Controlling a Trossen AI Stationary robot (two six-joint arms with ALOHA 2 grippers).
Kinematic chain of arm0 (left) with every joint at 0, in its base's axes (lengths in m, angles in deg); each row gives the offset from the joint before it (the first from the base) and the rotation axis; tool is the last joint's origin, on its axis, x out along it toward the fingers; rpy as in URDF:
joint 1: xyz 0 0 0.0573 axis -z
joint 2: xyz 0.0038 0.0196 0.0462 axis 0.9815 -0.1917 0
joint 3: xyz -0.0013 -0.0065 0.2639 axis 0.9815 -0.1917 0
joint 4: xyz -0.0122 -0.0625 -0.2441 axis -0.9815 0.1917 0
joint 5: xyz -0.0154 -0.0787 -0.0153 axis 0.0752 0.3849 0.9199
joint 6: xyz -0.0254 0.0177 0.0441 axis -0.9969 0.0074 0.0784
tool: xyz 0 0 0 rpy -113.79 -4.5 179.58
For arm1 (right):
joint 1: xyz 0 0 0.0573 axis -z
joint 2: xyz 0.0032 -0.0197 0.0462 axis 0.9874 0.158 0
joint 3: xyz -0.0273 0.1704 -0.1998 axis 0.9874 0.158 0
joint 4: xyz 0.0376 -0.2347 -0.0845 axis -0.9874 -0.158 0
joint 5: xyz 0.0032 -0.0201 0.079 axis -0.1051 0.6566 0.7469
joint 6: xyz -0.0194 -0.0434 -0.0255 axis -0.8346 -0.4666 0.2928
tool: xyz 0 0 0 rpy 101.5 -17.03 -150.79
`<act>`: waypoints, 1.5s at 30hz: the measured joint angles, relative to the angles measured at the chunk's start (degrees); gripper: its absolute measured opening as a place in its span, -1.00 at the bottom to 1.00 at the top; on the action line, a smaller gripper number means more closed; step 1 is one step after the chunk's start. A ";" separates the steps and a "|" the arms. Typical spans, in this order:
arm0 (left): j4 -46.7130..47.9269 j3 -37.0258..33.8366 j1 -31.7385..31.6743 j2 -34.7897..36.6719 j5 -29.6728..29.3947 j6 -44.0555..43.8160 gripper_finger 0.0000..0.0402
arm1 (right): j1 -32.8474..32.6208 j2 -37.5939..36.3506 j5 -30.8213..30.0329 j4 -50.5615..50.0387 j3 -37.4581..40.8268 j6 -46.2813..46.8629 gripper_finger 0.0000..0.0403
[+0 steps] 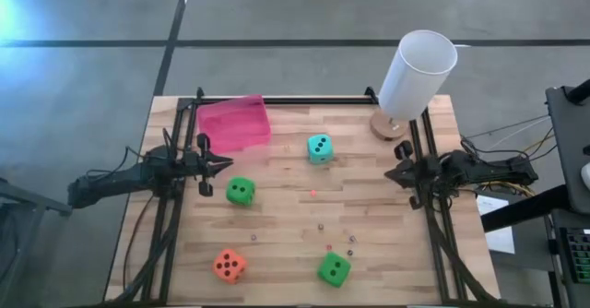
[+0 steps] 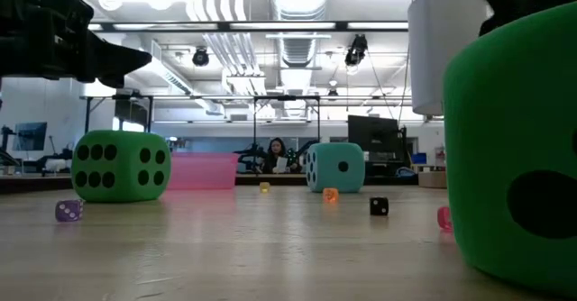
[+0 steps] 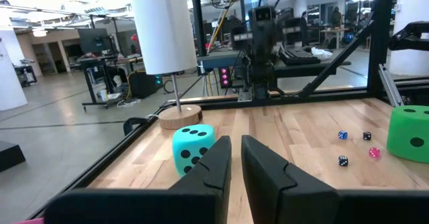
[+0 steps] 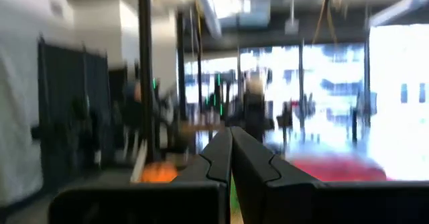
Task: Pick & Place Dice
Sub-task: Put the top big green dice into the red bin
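Note:
Four large dice rest on the wooden table: a teal one [image 1: 320,148] toward the far side, a green one [image 1: 241,191] left of centre, an orange one [image 1: 230,266] near the front left, and a second green one [image 1: 334,269] near the front. My left gripper [image 1: 224,165] hovers level at the table's left side, just above and beside the left green die [image 2: 120,166], shut and holding nothing [image 3: 236,150]. My right gripper [image 1: 389,171] stands at the right side, shut and holding nothing [image 4: 231,143], tipped slightly up away from the table.
A pink container [image 1: 234,124] sits at the far left. A white cylinder [image 1: 417,73] stands on a round wooden base [image 1: 389,124] at the far right. Tiny dice [image 1: 321,225] lie scattered mid-table. Black frame rails [image 1: 433,243] run along both sides.

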 joint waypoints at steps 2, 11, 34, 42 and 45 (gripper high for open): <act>0.00 -0.01 0.02 0.00 0.00 0.00 -0.80 | 0.00 0.00 0.00 5.53 0.00 -1.61 -0.96; 0.00 -0.01 0.02 0.00 0.00 0.00 -0.80 | 0.00 0.42 -0.51 11.21 -3.20 -6.00 -0.96; 0.42 0.01 0.02 0.00 0.00 0.00 -0.80 | 0.02 35.28 -12.13 -28.03 -46.54 -8.90 -0.96; 0.42 -0.02 0.02 0.00 0.00 0.01 -0.80 | 0.02 41.48 -12.10 -34.76 -54.19 -5.81 -0.96; -0.13 0.01 0.08 -0.01 0.25 -2.23 -0.80 | 0.02 42.58 -12.11 -37.92 -56.23 -5.04 -0.96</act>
